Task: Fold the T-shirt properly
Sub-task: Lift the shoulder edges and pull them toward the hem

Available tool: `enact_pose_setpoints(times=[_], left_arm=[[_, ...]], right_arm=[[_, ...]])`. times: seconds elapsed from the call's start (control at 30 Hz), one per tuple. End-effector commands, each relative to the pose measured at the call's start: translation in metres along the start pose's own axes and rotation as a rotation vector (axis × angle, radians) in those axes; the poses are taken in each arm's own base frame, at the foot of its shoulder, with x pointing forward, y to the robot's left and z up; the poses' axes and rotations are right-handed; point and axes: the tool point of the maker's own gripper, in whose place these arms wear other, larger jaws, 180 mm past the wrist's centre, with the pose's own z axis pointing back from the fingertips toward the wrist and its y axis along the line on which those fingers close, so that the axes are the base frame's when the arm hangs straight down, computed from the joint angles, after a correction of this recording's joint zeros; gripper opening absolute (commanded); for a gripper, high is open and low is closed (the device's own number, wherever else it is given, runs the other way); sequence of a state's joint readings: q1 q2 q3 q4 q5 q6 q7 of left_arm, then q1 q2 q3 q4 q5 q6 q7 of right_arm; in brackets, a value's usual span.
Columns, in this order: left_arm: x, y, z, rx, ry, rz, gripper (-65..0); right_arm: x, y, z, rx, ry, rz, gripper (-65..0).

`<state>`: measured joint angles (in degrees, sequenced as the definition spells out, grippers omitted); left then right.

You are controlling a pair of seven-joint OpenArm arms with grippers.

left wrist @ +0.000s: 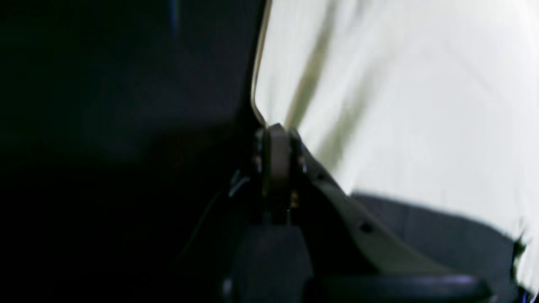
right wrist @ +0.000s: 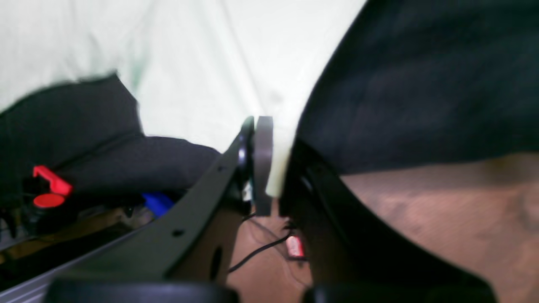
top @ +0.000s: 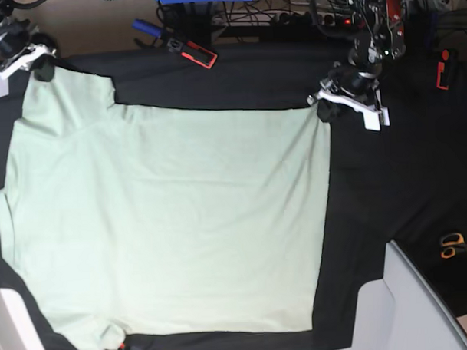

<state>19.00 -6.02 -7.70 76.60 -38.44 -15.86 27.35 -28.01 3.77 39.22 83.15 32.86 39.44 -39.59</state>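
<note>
Here, a pale mint-green T-shirt [top: 174,223] lies spread nearly flat on a surface [top: 387,185] draped in black cloth. The right claw [right wrist: 269,164] is closed on a shirt corner, with pale fabric pinched between its fingers. In the base view that claw [top: 39,68] sits at the shirt's far left corner. The left claw [left wrist: 276,145] is closed on the shirt's edge, the cloth fanning out from it. In the base view it [top: 323,110] sits at the far right corner. Orange-handled scissors [top: 451,246] lie well apart from the left claw.
</note>
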Motion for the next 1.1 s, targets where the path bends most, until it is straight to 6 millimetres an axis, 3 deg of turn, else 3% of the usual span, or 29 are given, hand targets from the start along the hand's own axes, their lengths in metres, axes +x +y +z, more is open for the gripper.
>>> enact_pose_setpoints(times=[0.0,0.2,0.43,0.57,0.7,0.87,1.07], left_arm=[[0.003,0.001,0.004,0.011,0.007,-0.022,-65.0],[0.011,-0.005,0.014,-0.001,-0.021,-0.046,-65.0],[0.003,0.000,0.021,0.011,-0.005,-0.051,-65.0],[0.011,-0.008,0.032,-0.002,-0.034,-0.081,-65.0],[0.024,-0.003,0.044,0.016,-0.073,-0.093,-65.0],[0.027,0.010,0.050,0.050,-0.085,-0.084,-65.0],[0.022,0.018,0.053,0.068,-0.011,-0.096,-65.0]], right_arm=[[0.008,-0.001,0.007,-0.001,-0.015,0.025,-65.0],[0.019,0.003,0.013,-0.007,-0.008,0.075,-65.0],[0.028,0.011,0.027,-0.021,0.020,0.156,-65.0],[0.031,0.015,0.037,-0.031,0.020,0.194,-65.0],[0.028,0.010,0.039,-0.043,0.037,0.191,-65.0],[0.029,-0.013,0.054,-0.117,0.049,0.167,-65.0],[0.028,-0.013,0.054,-0.118,0.059,0.168,-65.0]])
